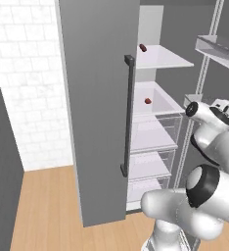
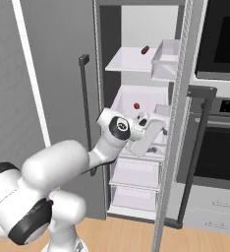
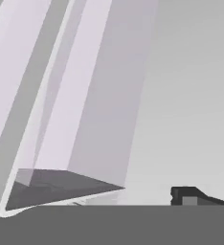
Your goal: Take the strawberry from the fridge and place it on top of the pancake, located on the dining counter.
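Right base view: reaching into the open fridge (image 2: 136,29) — jaws (image 2: 147,147) spread wide, holding nothing, below and beside the strawberry (image 2: 136,106) on the middle shelf (image 2: 122,96). Next: lifting toward the berry, then closing gently — tiny, easily nudged.

A clear door bin (image 3: 61,143) of the fridge (image 3: 190,95) slants across the left and middle of the hand view, its pale translucent walls rising steeply toward the top edge. Its nearer rim runs as a light band from the top left down to a rounded corner at the lower left. The bin's dark grey floor shows as a thin wedge near the bottom, tapering to a point toward the middle. To the right lies a plain, evenly lit grey surface of the fridge. One dark fingertip (image 3: 190,196) juts up low on the right, just beside the bin and apart from it.
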### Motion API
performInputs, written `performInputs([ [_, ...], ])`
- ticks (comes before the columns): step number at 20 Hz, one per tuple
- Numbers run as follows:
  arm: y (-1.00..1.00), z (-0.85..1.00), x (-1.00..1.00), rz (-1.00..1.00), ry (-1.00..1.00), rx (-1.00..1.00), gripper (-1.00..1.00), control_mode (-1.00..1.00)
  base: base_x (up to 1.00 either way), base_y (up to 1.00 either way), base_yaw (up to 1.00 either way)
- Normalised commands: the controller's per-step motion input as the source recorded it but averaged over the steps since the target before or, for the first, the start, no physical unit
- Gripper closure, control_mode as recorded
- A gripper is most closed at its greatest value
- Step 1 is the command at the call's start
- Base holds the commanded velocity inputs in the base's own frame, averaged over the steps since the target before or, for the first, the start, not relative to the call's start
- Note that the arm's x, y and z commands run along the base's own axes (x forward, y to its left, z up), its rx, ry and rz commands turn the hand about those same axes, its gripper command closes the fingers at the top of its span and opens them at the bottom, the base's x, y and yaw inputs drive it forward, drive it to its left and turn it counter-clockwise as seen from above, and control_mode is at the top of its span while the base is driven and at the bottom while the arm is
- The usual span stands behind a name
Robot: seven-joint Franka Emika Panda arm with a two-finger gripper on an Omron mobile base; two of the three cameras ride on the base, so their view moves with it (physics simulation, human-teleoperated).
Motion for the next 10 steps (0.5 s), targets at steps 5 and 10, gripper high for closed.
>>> performInputs([
  [5, -0.03, 0.1, -0.12, 0.0, 0.0, 0.0, -1.0, -1.0, 0.0, 0.0, 0.0],
  [10, 0.79, 0.34, -0.26, 0.0, 0.0, 0.06, -1.0, -1.0, 0.0, 0.0, 0.0],
])
